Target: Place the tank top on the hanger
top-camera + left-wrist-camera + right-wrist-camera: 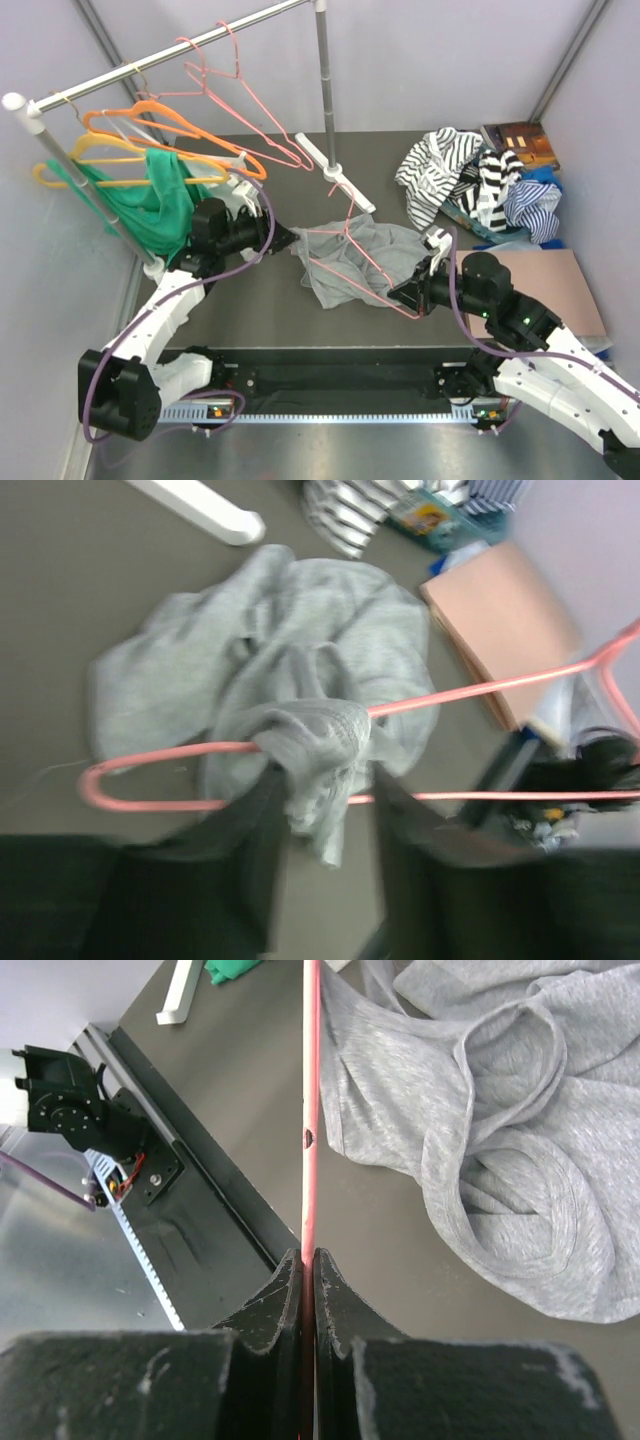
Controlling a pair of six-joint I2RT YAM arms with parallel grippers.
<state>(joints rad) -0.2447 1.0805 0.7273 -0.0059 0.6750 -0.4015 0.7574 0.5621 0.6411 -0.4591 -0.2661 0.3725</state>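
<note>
Left gripper (325, 780) up close: its dark fingers stand parted, with a bunched fold of the grey tank top (300, 650) hanging loose between them. That fold is draped over the pink wire hanger (480, 689) near its rounded left end. Most of the top lies crumpled on the table (250, 320) mid-scene, under the hanger. Over on the right, the right gripper (308, 1256) is clamped tight on the wire. My read: this is the first strap going on. To do it well, hold that right grip rock steady and back the left fingers straight out so they don't drag the fold off. Then check it sits inboard of the bend.
</note>
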